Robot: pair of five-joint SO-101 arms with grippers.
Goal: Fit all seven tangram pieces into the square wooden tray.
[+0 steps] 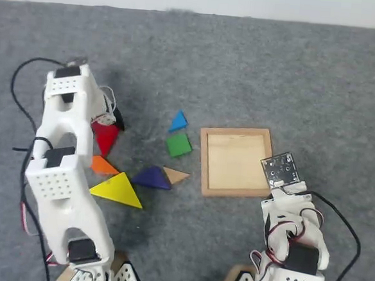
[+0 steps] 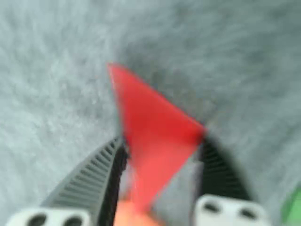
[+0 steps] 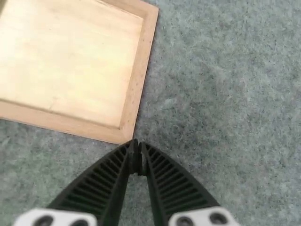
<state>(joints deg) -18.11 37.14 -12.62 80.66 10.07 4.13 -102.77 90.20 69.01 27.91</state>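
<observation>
The square wooden tray (image 1: 203,161) lies empty right of centre. A red triangle (image 1: 104,136) sits at the left, and my left gripper (image 1: 111,123) is over it. In the left wrist view the red triangle (image 2: 155,136) fills the gap between the fingers, touching both, so my left gripper (image 2: 162,143) is closing on it. An orange parallelogram (image 1: 103,166), yellow triangle (image 1: 117,191), dark blue triangle (image 1: 151,177), tan triangle (image 1: 175,175), green square (image 1: 179,145) and small blue triangle (image 1: 178,121) lie on the carpet. My right gripper (image 3: 138,143) is shut and empty just off a corner of the tray (image 3: 141,75).
Grey carpet covers the whole table. The right arm (image 1: 291,218) stands at the tray's near right corner. The left arm (image 1: 63,170) rises over the near left, beside the yellow and orange pieces. Cables loop at the far left and near right.
</observation>
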